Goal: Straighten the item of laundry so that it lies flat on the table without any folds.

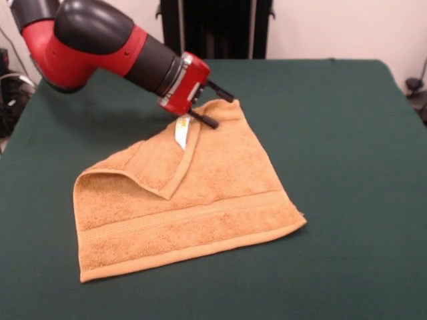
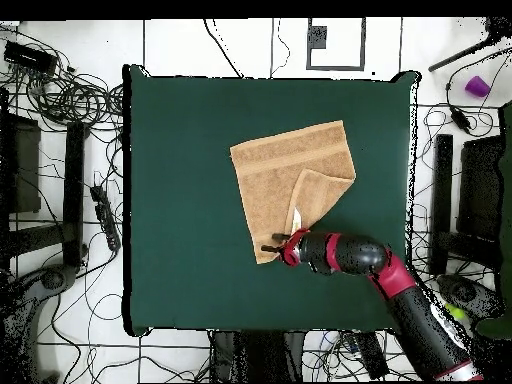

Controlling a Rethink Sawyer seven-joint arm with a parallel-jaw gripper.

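The orange-tan towel (image 1: 200, 200) lies near the middle of the dark green table (image 1: 347, 133). One corner is folded over onto the towel as a triangular flap (image 1: 163, 167), and the white label (image 1: 181, 133) shows on it. My gripper (image 1: 223, 112) is at the towel's far corner, low over the table. Its two black fingers (image 1: 203, 120) are spread apart, both over the towel. In the overhead view the towel (image 2: 290, 160) has the flap at its right side, the label (image 2: 297, 217) beside it, and the gripper (image 2: 271, 243) at its lower corner.
The table (image 2: 180, 200) has wide green cloth on all sides of the towel. The black pedestal (image 1: 213, 27) stands at the far edge. Cables and dark equipment (image 2: 60, 100) lie on the floor around the table, and a purple object (image 2: 477, 86) lies at the upper right.
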